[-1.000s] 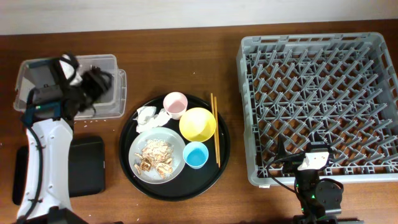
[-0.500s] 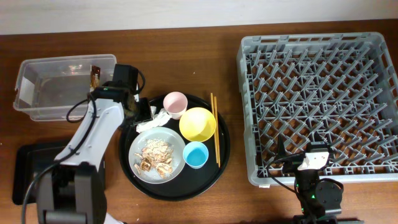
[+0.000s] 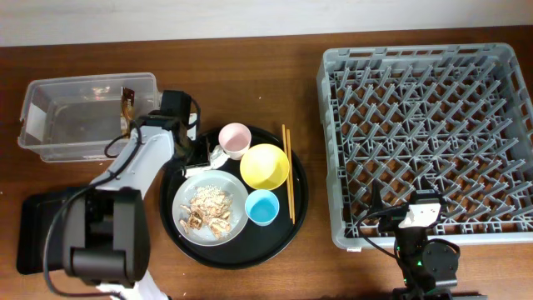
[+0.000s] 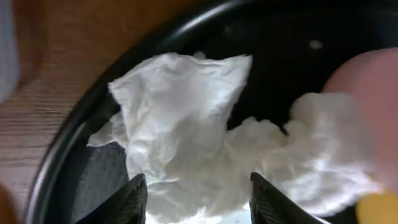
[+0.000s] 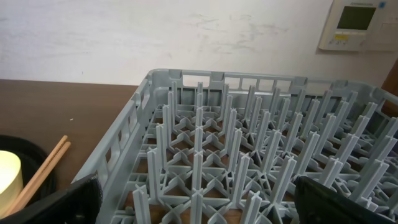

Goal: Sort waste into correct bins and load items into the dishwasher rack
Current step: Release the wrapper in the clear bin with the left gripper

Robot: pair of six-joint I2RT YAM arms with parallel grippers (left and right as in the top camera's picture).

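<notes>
Crumpled white tissue (image 3: 202, 156) lies at the left of the round black tray, beside the pale pink cup (image 3: 235, 139). My left gripper (image 3: 193, 152) is open right over the tissue. In the left wrist view the tissue (image 4: 186, 118) sits between the open fingers (image 4: 202, 205), with the pink cup (image 4: 367, 68) at the right. The brown-gold wrapper (image 3: 127, 102) lies in the clear tub (image 3: 50, 137). The grey plate (image 3: 187, 223) holds food scraps (image 3: 208, 208). The yellow bowl (image 3: 265, 165) and blue cup (image 3: 261, 207) are on the tray. My right gripper (image 3: 400, 218) is open and empty at the front edge of the dishwasher rack (image 3: 429, 142), with the rack (image 5: 249, 137) ahead of its fingers (image 5: 196, 205).
The round black tray (image 3: 241, 254) holds the dishes and wooden chopsticks (image 3: 288, 171). The flat black tray (image 3: 33, 237) lies at the front left, partly under my left arm. A thermostat panel (image 5: 357, 22) hangs on the wall behind the rack.
My left arm swung right from over the clear tub to the tray's left side and came down over the tissue. The wrapper now lies in the tub. The right arm has not moved.
</notes>
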